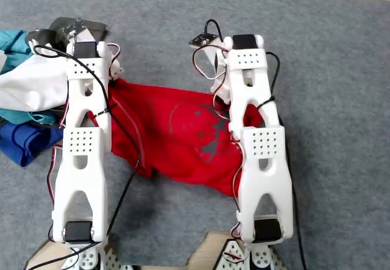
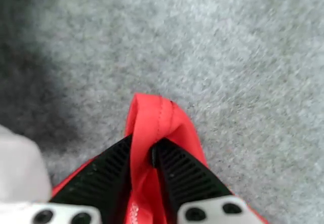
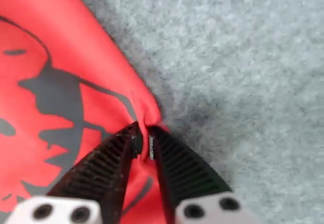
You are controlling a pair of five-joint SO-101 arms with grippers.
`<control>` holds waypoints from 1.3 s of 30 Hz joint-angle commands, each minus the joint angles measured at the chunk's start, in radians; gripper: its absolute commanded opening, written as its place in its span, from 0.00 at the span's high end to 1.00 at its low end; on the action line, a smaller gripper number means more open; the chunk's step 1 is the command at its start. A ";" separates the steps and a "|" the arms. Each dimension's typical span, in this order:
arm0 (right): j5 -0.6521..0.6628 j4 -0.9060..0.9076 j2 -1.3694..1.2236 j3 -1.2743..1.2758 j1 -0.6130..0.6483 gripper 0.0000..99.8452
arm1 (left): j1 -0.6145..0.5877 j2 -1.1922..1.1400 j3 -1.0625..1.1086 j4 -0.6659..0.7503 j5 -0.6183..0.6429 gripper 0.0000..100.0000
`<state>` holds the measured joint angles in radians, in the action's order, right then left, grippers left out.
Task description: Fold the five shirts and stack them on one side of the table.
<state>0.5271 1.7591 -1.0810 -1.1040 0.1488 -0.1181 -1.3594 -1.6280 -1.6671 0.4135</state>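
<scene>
High view gives me the red shirt [image 1: 177, 136] lying rumpled and print-up on the grey counter [image 1: 341, 69] between my two arms; the unfolded pile [image 1: 30, 99] of white, teal and blue cloth sits just beside it on the left side.

Left wrist view has the left gripper [image 2: 152, 152] clamped on a narrow fold of red hem; right wrist view has the right gripper [image 3: 143, 137] pinched tight on a small pucker at the shirt's edge, beside the print.

Both holds look thin to me, only a little cloth between the pads; if I pull the two arms unevenly, I judge one corner could slide free and drop, leaving the shirt twisted.

The left arm works close to the pile; a wide sweep could catch the white shirt and drag it into the fold.

Loose cables hang along both arms over the cloth; I reckon one could snag a raised edge.
</scene>
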 commanded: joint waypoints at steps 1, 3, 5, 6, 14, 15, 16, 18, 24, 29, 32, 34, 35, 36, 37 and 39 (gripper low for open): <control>-0.011 0.018 0.010 -0.150 -0.021 1.00 | -0.018 0.021 -0.046 0.020 -0.006 0.98; -0.044 0.015 0.005 -0.280 -0.030 1.00 | -0.018 0.021 -0.046 0.021 -0.005 0.98; -0.071 -0.002 0.001 -0.389 -0.035 1.00 | -0.018 0.021 -0.046 0.023 -0.005 0.98; -0.091 -0.021 -0.004 -0.430 -0.038 1.00 | -0.018 0.021 -0.046 0.023 -0.005 0.98; -0.158 -0.195 -0.150 -0.532 -0.036 0.99 | -0.018 0.015 -0.046 0.052 -0.003 0.98; -0.158 -0.184 -0.165 -0.532 -0.036 0.99 | -0.018 0.015 -0.046 0.054 -0.003 0.98; -0.158 -0.163 -0.176 -0.532 -0.038 0.99 | -0.018 0.015 -0.046 0.057 -0.003 0.98; -0.141 -0.100 -0.177 -0.532 -0.038 0.97 | -0.018 0.015 -0.046 0.058 -0.003 0.98; -0.117 0.029 -0.091 -0.552 -0.085 0.71 | -0.018 0.015 -0.046 0.060 -0.003 0.98; -0.143 0.029 0.124 -0.461 -0.125 0.62 | -0.018 0.015 -0.046 0.060 -0.005 0.98; -0.144 0.029 0.205 -0.288 -0.101 0.62 | -0.018 0.015 -0.046 0.060 -0.005 0.98; -0.150 0.029 0.249 -0.117 -0.081 0.62 | -0.018 0.015 -0.046 0.060 -0.006 0.98; -0.172 0.029 0.271 -0.028 -0.070 0.62 | -0.018 0.015 -0.046 0.060 -0.006 0.98; -0.193 0.026 0.289 0.056 -0.059 0.62 | -0.018 0.015 -0.046 0.060 -0.006 0.98; -0.204 0.025 0.305 0.133 -0.045 0.62 | -0.018 0.015 -0.046 0.060 -0.006 0.98; -0.193 0.020 0.303 0.266 -0.010 0.62 | -0.020 0.015 -0.046 0.060 -0.006 0.98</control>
<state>0.3429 1.7668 -0.8615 -1.0257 0.0829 -0.1197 -1.3594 -1.6280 -1.6241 0.4135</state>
